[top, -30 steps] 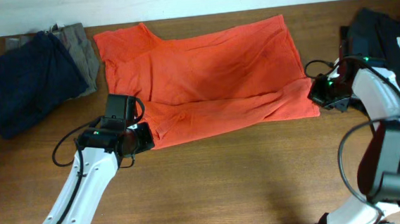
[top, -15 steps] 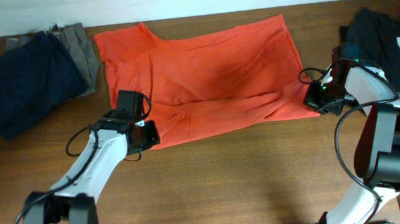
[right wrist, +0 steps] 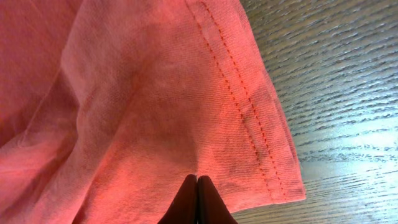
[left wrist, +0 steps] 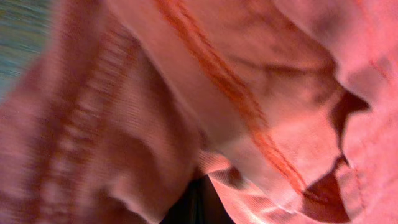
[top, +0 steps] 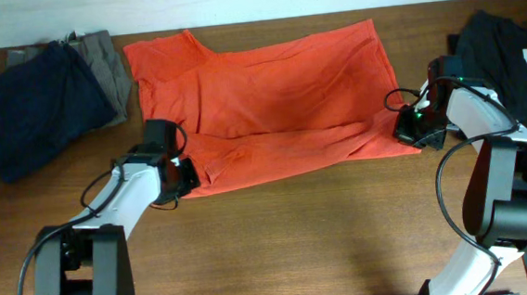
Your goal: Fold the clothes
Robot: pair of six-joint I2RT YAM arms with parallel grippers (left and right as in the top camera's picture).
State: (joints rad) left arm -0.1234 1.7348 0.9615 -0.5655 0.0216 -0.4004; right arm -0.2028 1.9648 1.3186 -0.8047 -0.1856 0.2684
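The orange-red T-shirt (top: 270,101) lies spread across the wooden table, its lower part folded up into a band. My left gripper (top: 182,175) sits at the shirt's lower-left corner, shut on the fabric. In the left wrist view bunched, blurred orange cloth (left wrist: 186,93) fills the frame and hides almost all of the fingers. My right gripper (top: 403,126) is at the lower-right corner. Its dark fingertips (right wrist: 189,198) are pressed together, empty, just over the shirt (right wrist: 143,93) near the stitched hem (right wrist: 249,106).
A navy garment (top: 37,98) and a grey one (top: 109,61) lie at the back left. A black garment (top: 507,42) is heaped at the right edge behind the right arm. Bare wood (top: 298,238) runs along the front.
My left gripper has come down and closed on the shirt's lower-left corner. The right gripper has shifted a little left along the hem, still shut.
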